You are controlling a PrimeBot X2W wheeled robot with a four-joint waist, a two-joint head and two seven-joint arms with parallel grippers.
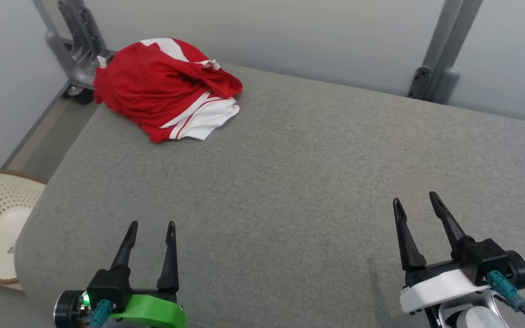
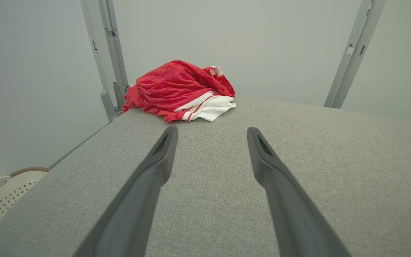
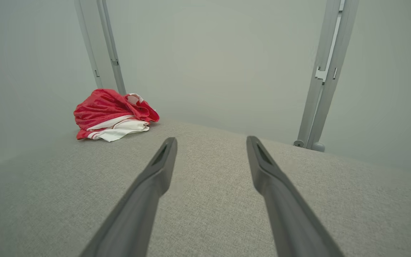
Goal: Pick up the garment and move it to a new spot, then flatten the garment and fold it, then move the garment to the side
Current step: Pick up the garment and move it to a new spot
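Head view: crumpled red-white garment (image 1: 167, 89), woven grey cushion (image 1: 290, 182); left tool (image 1: 152, 224), right tool (image 1: 414, 197) wide.

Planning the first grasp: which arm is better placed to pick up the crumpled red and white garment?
Left, probably. The crumpled red and white garment lies at the far left corner of the grey fabric surface, roughly ahead of the open left gripper; the open right gripper sits far across.
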